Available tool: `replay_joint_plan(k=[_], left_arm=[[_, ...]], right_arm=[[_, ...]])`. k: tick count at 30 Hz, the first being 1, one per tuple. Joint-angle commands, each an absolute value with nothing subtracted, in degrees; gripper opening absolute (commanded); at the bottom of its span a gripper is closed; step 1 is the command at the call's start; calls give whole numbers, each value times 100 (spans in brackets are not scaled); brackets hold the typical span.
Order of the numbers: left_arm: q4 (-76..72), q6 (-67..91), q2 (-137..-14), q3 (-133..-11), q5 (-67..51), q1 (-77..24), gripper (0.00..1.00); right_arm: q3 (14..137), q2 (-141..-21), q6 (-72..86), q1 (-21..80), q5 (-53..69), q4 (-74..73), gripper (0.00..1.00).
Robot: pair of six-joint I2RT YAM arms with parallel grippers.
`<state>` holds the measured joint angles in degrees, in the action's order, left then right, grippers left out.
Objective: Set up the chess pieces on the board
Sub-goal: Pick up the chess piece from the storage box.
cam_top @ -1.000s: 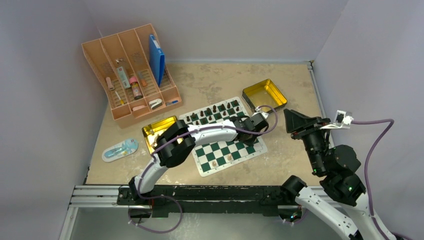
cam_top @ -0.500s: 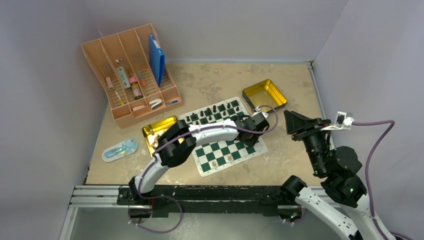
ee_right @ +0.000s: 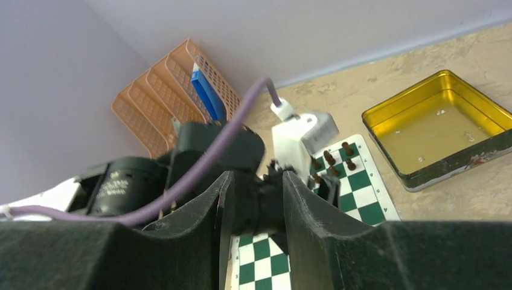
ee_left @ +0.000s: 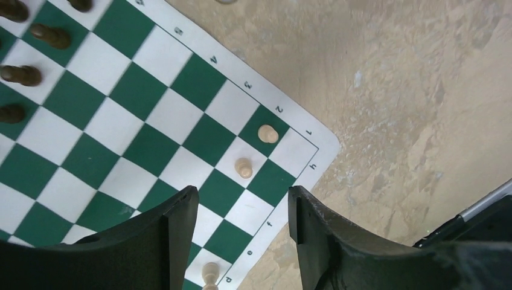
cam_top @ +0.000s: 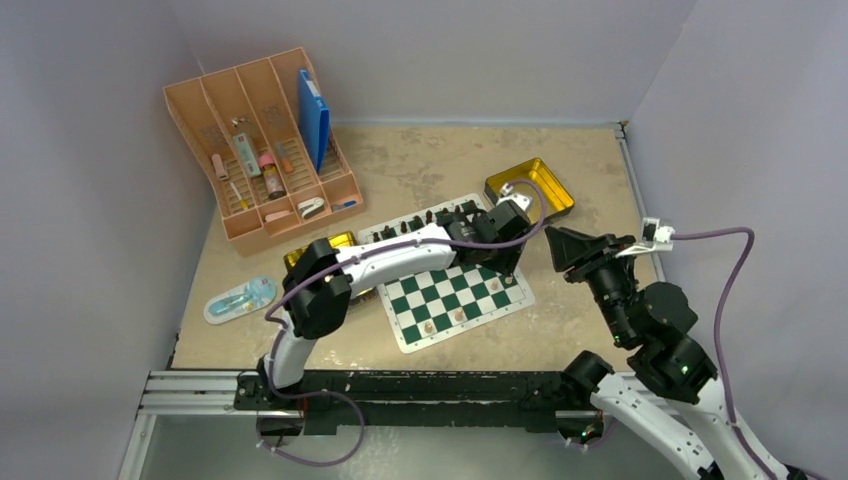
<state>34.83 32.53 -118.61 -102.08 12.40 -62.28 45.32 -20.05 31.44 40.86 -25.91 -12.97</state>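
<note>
The board (cam_top: 440, 295) lies mid-table, a green and white chequered mat. Dark chessmen (cam_top: 440, 215) stand along its far rows. Two light chess pieces (cam_top: 428, 327) (cam_top: 459, 315) stand on its near edge. In the left wrist view, two light pawns (ee_left: 267, 133) (ee_left: 243, 168) stand near the board's (ee_left: 151, 145) corner, with a third light piece (ee_left: 209, 275) at the bottom edge. My left gripper (cam_top: 503, 262) (ee_left: 241, 199) hangs open above that corner, nothing between its fingers. My right gripper (cam_top: 562, 250) (ee_right: 253, 205) hovers right of the board, jaws apart and empty.
A gold tin (cam_top: 530, 187) (ee_right: 435, 130) sits beyond the board's far right corner. Another gold tin (cam_top: 320, 255) lies left of the board, partly under my left arm. An orange organizer (cam_top: 262, 140) stands far left. A blister pack (cam_top: 240, 298) lies near left.
My left gripper has opened and lifted away from the board's right corner, leaving a light pawn standing there. The right arm has moved only slightly left toward the board.
</note>
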Motion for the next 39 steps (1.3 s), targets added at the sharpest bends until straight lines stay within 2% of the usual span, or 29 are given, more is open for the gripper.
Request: replay_joint_plan(k=[1,15,25,30,35,39], left_arm=[[3473,3453,-11419,-10186,1238,-5815,56],[4839,3521,-10343,-9747,1595,-4409,56],[4955,3647,-9336,-8533,1756,-3206,56],[4924,3707,-8795,-7825,1932,-2756,56],[4945,3749,-8477,-7582,2121,-2224,56],[4805,3933,-8140,-7123,2180,-1910,56]], right_arm=[[4521,-2113,3203,4104,-2265,-987,38],[4310,-2913,3380,4102,-1831,-896,38],[4475,-3586,2997,4096,-1455,-782,43],[4371,-3787,2944,4096,-1276,-741,52],[4510,-4064,2887,4096,-1193,-807,72],[4421,-4053,2955,4101,-959,-587,78]])
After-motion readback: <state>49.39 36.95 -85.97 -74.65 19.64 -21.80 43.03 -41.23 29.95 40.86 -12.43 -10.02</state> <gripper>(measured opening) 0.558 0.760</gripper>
